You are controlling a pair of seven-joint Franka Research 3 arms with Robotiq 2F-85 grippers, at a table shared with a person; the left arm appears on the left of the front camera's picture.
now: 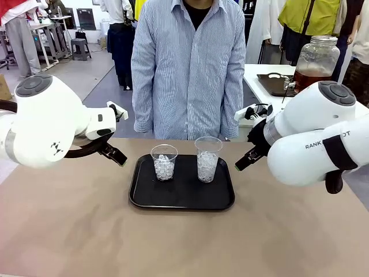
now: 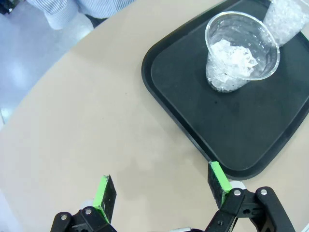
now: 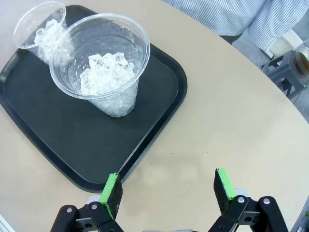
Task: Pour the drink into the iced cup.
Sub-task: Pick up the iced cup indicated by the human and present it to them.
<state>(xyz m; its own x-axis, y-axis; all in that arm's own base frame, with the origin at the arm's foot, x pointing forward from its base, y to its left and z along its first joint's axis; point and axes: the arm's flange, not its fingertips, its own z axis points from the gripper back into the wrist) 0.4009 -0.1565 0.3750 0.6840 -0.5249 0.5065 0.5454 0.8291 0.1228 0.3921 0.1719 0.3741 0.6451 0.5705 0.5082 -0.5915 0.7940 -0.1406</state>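
Bare tan table [image 1: 86, 231] nearest, nothing on it up front. Then black tray [image 1: 184, 195] at centre with two clear cups: left cup [image 1: 164, 163] and taller right cup [image 1: 207, 160], both ice only, no liquid. Left gripper [image 2: 161, 186] hovers by tray's left edge, jaws wide, empty. Right gripper [image 3: 169, 186] hovers by tray's right edge, jaws wide, empty. Person [image 1: 187, 69] stands behind the table. Drink [image 1: 307, 82] sits in a big jar [image 1: 316, 55] on a side table far right. Pouring not started; all steps left.
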